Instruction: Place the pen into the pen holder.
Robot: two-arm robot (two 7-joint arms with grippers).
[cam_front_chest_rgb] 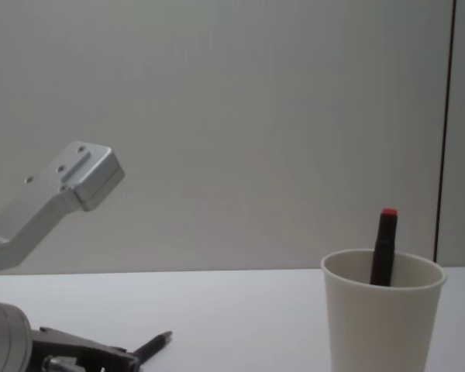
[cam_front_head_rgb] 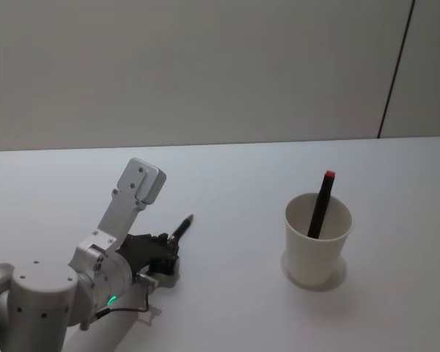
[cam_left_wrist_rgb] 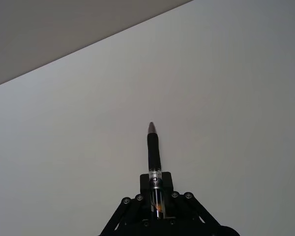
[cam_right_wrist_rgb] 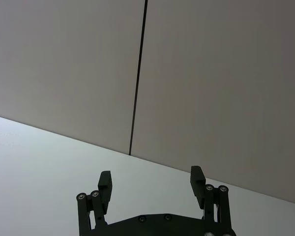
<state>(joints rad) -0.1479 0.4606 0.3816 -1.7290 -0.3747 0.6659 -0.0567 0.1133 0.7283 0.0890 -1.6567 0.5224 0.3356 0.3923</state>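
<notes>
Head view puts my left end effector (cam_front_head_rgb: 171, 246) low over the white bench (cam_front_head_rgb: 235, 183), near the front left. It is clamped on the pen (cam_front_head_rgb: 183, 227), a dark one that sticks out forward and a little to the right, its tip angled slightly upward. From my left wrist view the fingers (cam_left_wrist_rgb: 162, 181) pinch the clear part of the barrel, with the black grip and grey point beyond them. I cannot tell whether the pen touches the bench. The pen holder (cam_front_head_rgb: 315, 265), an off-white paper cup, stands upright well to the right of that pen. A red-capped pen (cam_front_head_rgb: 323, 199) already leans inside it, the cap clear of the rim. My right end effector (cam_right_wrist_rgb: 151, 177) has its fingers spread apart, holding nothing, facing the pale wall (cam_right_wrist_rgb: 211, 73).
</notes>
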